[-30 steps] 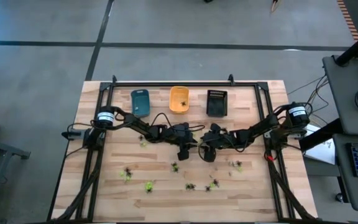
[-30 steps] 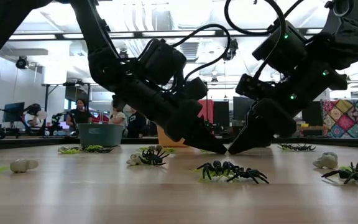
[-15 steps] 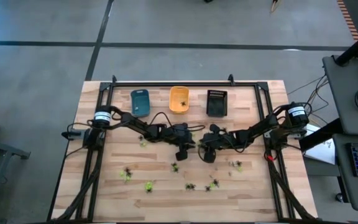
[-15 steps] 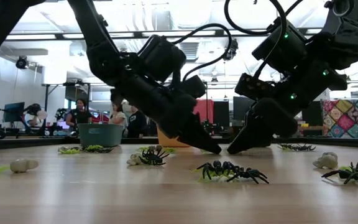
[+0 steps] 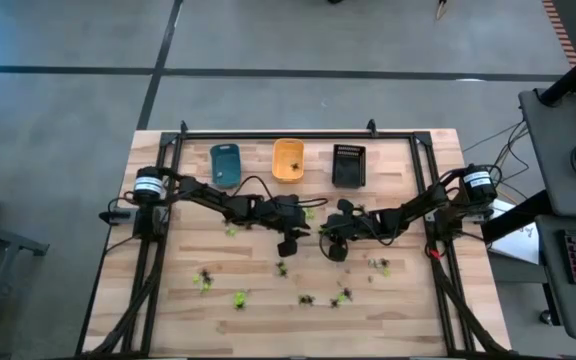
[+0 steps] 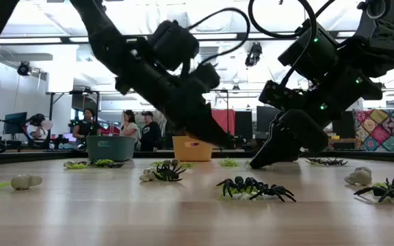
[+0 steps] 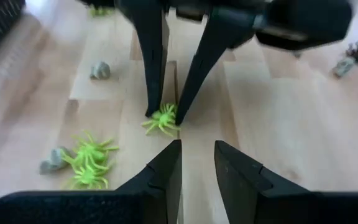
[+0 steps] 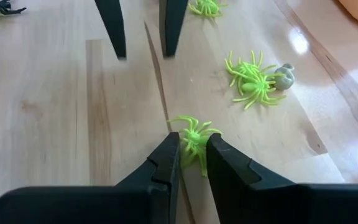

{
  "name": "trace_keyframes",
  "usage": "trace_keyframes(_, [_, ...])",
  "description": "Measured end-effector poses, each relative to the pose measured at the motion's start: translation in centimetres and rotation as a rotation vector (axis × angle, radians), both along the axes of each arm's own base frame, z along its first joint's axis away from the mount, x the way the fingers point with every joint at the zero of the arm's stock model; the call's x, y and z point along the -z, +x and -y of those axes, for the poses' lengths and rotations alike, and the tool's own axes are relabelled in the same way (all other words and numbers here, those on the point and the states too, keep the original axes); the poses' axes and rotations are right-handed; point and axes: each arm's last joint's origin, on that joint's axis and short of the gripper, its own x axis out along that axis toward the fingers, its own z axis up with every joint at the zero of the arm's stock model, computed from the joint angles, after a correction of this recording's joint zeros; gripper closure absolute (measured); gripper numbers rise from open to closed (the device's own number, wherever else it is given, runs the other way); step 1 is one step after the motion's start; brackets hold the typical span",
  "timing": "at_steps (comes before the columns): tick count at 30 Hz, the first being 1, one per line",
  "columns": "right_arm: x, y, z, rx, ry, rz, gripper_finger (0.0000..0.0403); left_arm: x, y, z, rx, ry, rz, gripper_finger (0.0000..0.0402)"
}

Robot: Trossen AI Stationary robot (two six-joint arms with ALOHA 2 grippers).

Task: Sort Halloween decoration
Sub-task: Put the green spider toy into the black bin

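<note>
A small yellow-green spider (image 8: 192, 135) lies on the wooden table near its middle, with my right gripper (image 8: 191, 144) shut on it; the left wrist view shows the same spider (image 7: 163, 119). My left gripper (image 7: 197, 149) hangs just left of it, above the table, open with nothing between its fingers. In the high view the two grippers, left (image 5: 290, 246) and right (image 5: 334, 250), face each other. More spiders, black and yellow-green, lie scattered over the near half of the table (image 5: 308, 299). My right gripper pinches the yellow-green spider's body (image 7: 165, 117) between its two fingertips (image 7: 180, 113). The fingers slant down from the table's right. The spider still lies on the table, its legs sticking out past the fingers.
At the far edge stand a blue tray (image 5: 225, 163), an orange tray (image 5: 288, 160) and a black tray (image 5: 349, 165). A yellow-green spider beside a grey lump (image 8: 253, 81) lies close by. Two black spiders (image 6: 255, 188) lie nearer the front edge.
My left gripper has risen off the table and drawn back a little toward the table's left, away from my right gripper. My right gripper has stayed low at the spider.
</note>
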Motion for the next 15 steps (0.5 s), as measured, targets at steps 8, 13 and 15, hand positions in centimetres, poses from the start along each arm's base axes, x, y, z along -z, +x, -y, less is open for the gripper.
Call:
trace_keyframes(8, [-0.4,0.0,0.0,0.016,0.016,0.019,0.034,-3.3,-2.1,0.1,0.005,0.024,0.04,0.0324])
trace_keyframes(13, [-1.6,0.0,0.0,0.028,0.036,0.075,0.034,-5.6,-4.4,0.1,-0.016,0.036,0.101,0.0324])
trace_keyframes(15, [-2.3,0.1,0.0,0.03,0.051,0.103,0.034,-6.5,-5.4,0.1,-0.042,0.047,0.13,0.0324])
